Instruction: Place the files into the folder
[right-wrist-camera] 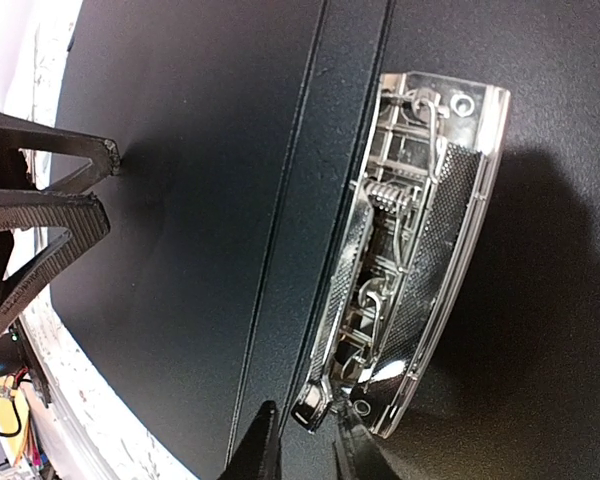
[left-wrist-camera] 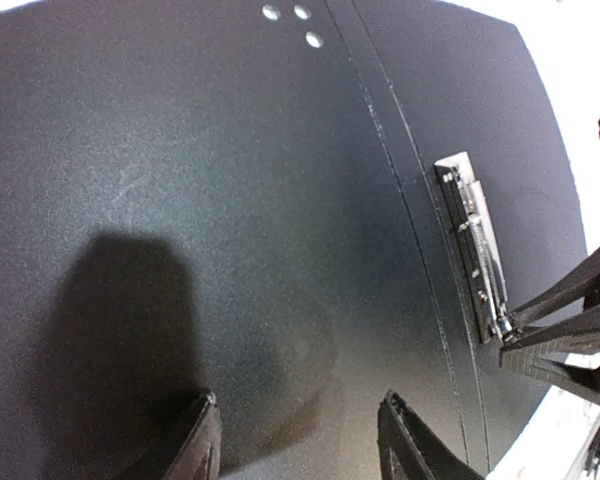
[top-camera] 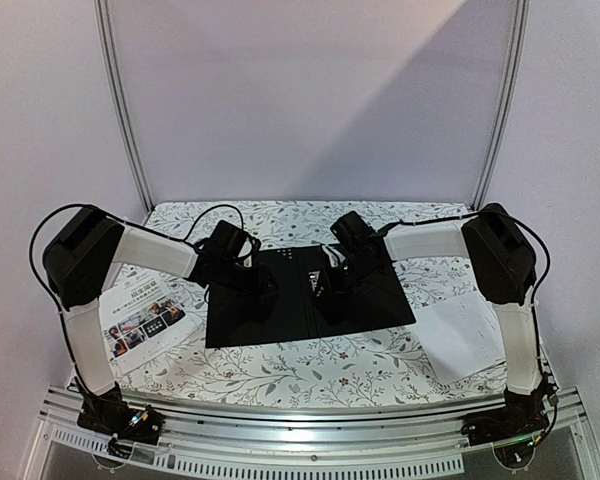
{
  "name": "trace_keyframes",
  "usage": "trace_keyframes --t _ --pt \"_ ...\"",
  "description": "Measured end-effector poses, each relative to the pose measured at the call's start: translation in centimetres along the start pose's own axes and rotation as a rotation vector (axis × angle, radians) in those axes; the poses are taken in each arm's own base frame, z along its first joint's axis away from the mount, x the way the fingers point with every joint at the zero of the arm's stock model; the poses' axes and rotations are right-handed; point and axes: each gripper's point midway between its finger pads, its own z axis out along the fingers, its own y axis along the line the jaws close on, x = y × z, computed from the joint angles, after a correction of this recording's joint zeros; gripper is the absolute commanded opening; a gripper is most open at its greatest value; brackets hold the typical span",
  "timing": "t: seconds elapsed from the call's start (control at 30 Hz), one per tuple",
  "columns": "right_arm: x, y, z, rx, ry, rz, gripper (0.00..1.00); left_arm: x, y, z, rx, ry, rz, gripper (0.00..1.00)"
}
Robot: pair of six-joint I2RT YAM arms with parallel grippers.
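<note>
The large flat folder (top-camera: 280,322), black inside, lies open in the middle of the floral-patterned tabletop (top-camera: 310,378). It has nothing in it. The colour-photo leaflet (top-camera: 145,325) sits off to the left and a white printed sheet (top-camera: 462,335) off to the right, both close beside it.

The left gripper (left-wrist-camera: 298,402) hangs over the left panel with its jaws spread and nothing between them. The right gripper (right-wrist-camera: 302,440) has narrowed its jaws round the near end of the shiny metal clip (right-wrist-camera: 410,260).

My worry is that clip. A crooked pull could drag the whole folder across the cloth or snap the spring back. With neither panel pinned down, the folder might also swing shut.

I can't tell whether the right fingers truly bite the clip; only their tips are in view. The sheets' print is too fine to read, and the left arm covers part of the leaflet.
</note>
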Motion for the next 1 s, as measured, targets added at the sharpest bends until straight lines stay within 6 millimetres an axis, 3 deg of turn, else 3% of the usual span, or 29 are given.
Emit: trace_keyframes --t 0.4,0.57,1.0 --pt "0.1 -0.2 0.3 0.001 0.005 0.014 0.08 0.0 0.0 0.0 0.000 0.001 0.003 0.54" --pt "0.1 -0.2 0.2 -0.003 0.005 0.032 0.00 0.0 0.0 0.0 0.000 0.001 0.005 0.54" --pt "0.3 -1.2 0.5 -0.120 -0.032 0.155 0.00 0.1 0.0 0.0 0.000 0.002 0.019 0.54"
